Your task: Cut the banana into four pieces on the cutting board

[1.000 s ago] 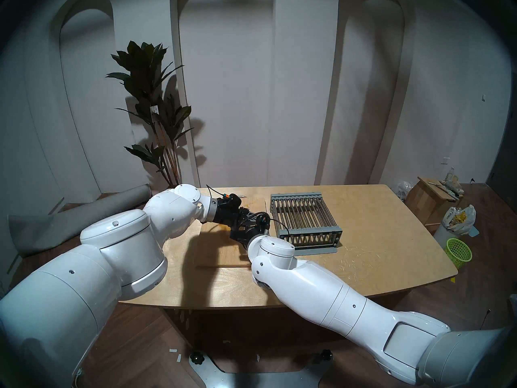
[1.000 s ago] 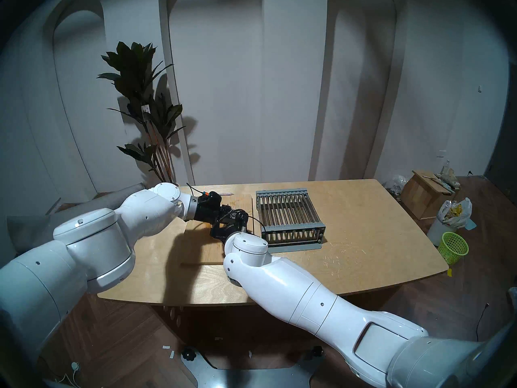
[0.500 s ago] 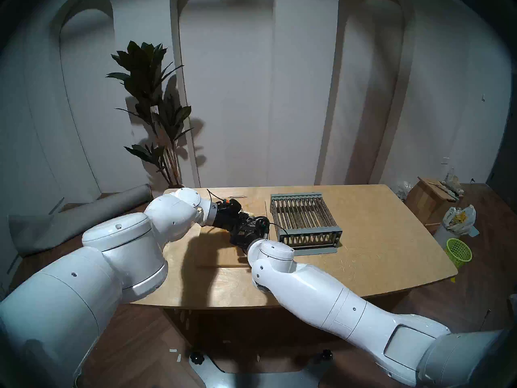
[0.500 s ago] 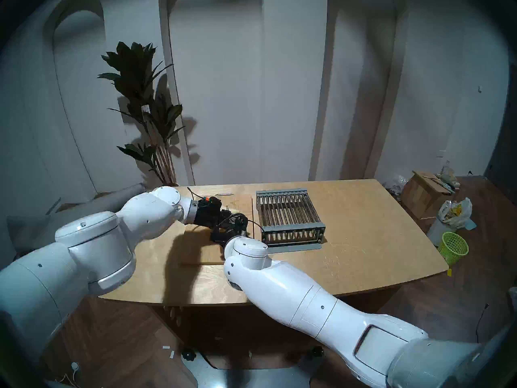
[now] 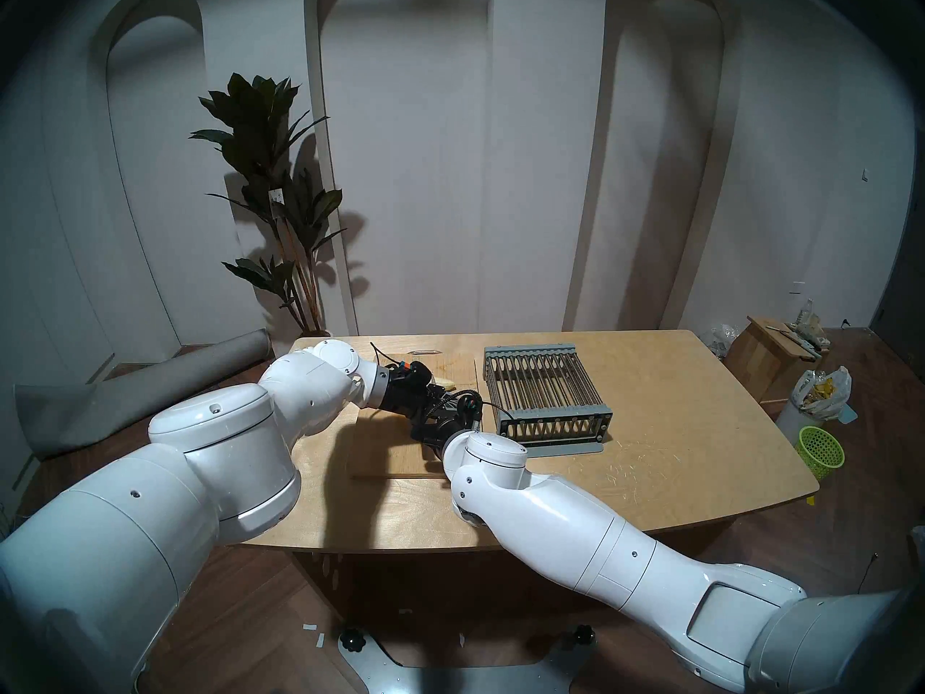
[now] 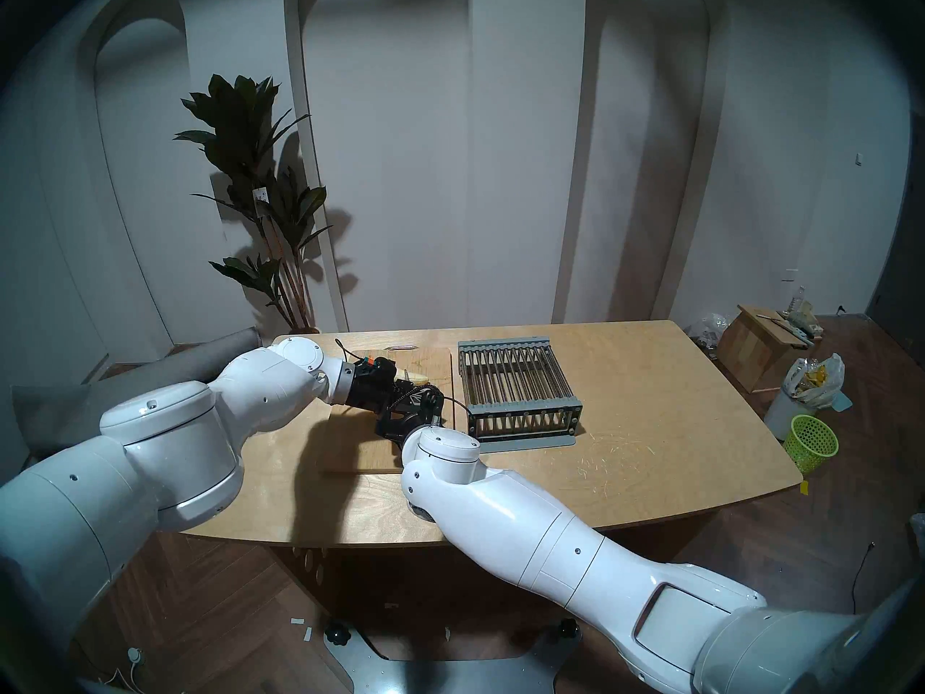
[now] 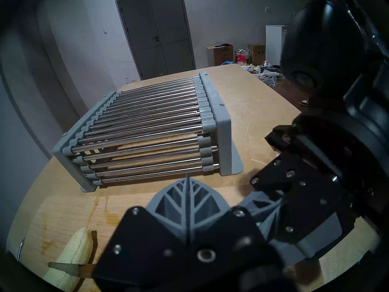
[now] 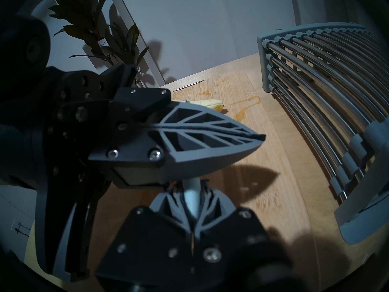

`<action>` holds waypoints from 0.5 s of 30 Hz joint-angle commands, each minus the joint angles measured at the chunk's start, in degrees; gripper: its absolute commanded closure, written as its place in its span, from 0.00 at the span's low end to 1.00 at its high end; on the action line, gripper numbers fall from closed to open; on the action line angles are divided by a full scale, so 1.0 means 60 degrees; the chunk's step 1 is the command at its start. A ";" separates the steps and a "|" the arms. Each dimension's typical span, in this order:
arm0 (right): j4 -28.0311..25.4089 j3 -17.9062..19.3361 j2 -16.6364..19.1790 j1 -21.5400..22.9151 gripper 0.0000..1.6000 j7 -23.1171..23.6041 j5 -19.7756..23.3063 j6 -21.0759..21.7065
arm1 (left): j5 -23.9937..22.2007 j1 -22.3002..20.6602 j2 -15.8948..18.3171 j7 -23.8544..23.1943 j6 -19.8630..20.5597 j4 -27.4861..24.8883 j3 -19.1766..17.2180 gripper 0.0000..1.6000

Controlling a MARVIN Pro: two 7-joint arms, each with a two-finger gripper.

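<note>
The peeled pale banana point(image 7: 73, 257) lies on the bamboo cutting board point(image 7: 63, 211), and its end shows past the grippers point(image 5: 444, 380) point(image 8: 210, 103). A knife blade point(image 7: 67, 268) lies across the banana. My right gripper point(image 8: 192, 190) is shut on the knife's pale grey handle point(image 8: 191, 198). My left gripper point(image 7: 188, 180) is shut with nothing between its fingers and hangs over the board just above the right gripper, tip toward the rack point(image 8: 260, 137). In the head views both grippers crowd together over the board point(image 5: 380, 452) and hide most of the banana.
A grey slatted metal rack point(image 5: 545, 392) point(image 7: 147, 127) stands on the table just right of the board. An orange-brown stain point(image 8: 244, 110) marks the board near the banana. A potted plant point(image 5: 270, 202) stands behind the table's left corner, and a green basket point(image 5: 821, 450) sits on the floor at right.
The left wrist dipped and stayed lower. The banana's end, hidden a second ago, now shows beyond the left gripper. Both grippers have stayed shut.
</note>
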 commanded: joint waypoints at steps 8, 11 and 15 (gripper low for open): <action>-0.0053 0.0520 0.0086 0.0650 1.00 0.0076 0.0020 -0.0057 | 0.0064 0.0008 0.0009 0.0263 0.0110 0.0158 0.0090 1.00; 0.0001 0.0560 0.0094 0.0695 1.00 0.0115 0.0057 -0.0037 | 0.0066 -0.0028 0.0003 0.0342 0.0159 0.0161 0.0100 1.00; 0.0077 0.0627 0.0111 0.0753 1.00 0.0168 0.0115 -0.0015 | 0.0060 -0.0076 -0.0015 0.0442 0.0231 0.0160 0.0101 1.00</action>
